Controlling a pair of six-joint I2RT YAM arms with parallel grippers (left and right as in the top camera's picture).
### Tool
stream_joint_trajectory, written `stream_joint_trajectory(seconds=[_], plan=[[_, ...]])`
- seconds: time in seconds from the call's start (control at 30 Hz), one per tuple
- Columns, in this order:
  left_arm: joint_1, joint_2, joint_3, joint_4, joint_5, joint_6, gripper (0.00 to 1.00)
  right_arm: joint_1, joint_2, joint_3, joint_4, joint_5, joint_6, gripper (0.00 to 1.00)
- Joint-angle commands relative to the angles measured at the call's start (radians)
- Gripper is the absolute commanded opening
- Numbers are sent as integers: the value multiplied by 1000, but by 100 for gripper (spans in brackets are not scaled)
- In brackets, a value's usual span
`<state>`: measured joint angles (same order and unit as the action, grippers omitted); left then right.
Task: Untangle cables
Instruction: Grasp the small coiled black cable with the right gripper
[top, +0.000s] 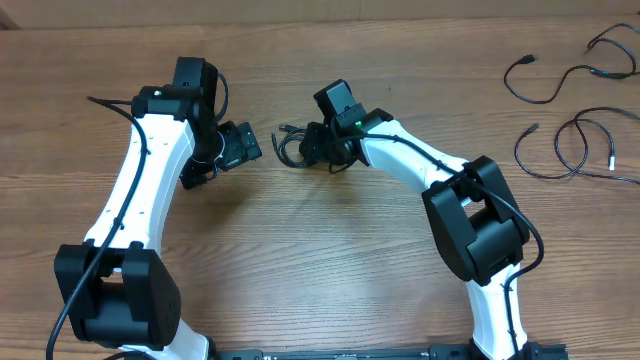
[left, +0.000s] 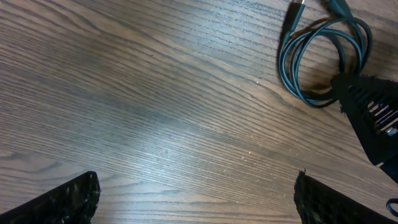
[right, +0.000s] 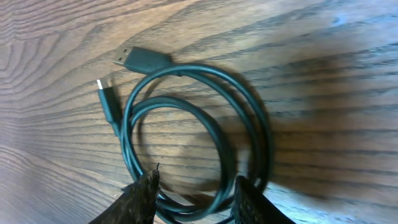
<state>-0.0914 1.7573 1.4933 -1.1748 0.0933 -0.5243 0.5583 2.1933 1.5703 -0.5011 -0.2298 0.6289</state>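
Surface: brown wood-grain counter (top: 330, 275) carrying all items.
Item 1: thin black flexible cable wound into a small round coil (right: 193, 134), lying flat near the counter's middle.
Item 1 detail: 2 plug ends (right: 142, 60), one flat and broad, one slim, lie side by side at the coil's edge farthest from the right gripper.
Item 1 position: in the overhead view it lies between the 2 grippers, hard against the right one and apart from the left one.
Right gripper (right: 194, 200): lowered onto the coil. The jaws are part-way apart and straddle the coil's near arc, with strands running through the gap. One finger (right: 135, 200) looks to touch the cable. A firm pinch is not evident.
Left gripper (left: 196, 200): jaws spread wide and holding nothing, with bare wood beneath. The coil lies ahead and off to one side, clear of both fingers.
Item 2: loose thin black cables (top: 552, 82) in open curls at the counter's far right corner, well apart from both grippers.
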Motion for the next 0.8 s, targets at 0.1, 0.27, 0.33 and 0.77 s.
stream_joint_trajectory(seconds=[0.1, 0.27, 0.33, 0.77], plan=[[0, 2, 15, 2, 8, 0, 100, 9, 41, 0, 19, -7, 3, 34], [0, 2, 15, 2, 8, 0, 100, 9, 41, 0, 28, -6, 3, 26], [0, 2, 15, 3, 8, 0, 100, 9, 41, 0, 35, -6, 2, 26], [0, 2, 15, 3, 8, 0, 100, 9, 41, 0, 48, 13, -8, 17]])
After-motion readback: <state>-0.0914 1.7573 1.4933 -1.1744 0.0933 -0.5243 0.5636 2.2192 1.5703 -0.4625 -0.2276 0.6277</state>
